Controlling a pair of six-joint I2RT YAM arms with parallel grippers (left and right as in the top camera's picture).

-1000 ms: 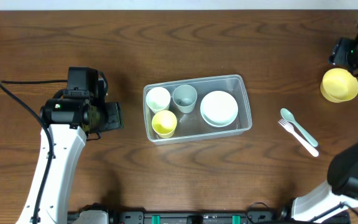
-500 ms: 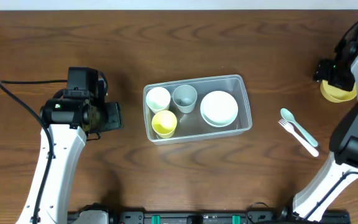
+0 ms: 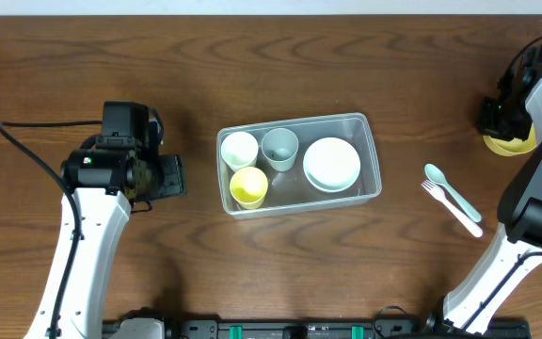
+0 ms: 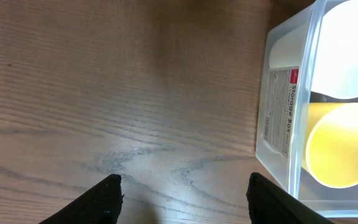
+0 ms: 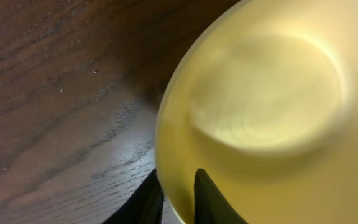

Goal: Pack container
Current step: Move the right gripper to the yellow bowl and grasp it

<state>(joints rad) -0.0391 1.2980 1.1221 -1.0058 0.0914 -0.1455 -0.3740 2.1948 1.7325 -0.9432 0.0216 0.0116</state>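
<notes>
While the right pincer (image 5: 178,190) pinches the yellow bowl (image 5: 260,106) by its rim, lift straight up.
Carry it to the container (image 3: 327,120) at mid-table (image 3: 158,56); likely nest it on the white dish (image 3: 332,163). The left pincer (image 4: 185,199) hangs spread beside the container.

Clear container (image 3: 374,162) with three cups (image 3: 279,148) and a white plate (image 3: 332,163)

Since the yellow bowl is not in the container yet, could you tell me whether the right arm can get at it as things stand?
Probably yes: the right gripper is at the yellow bowl, its jaws pinching the rim with nothing in between.
</notes>
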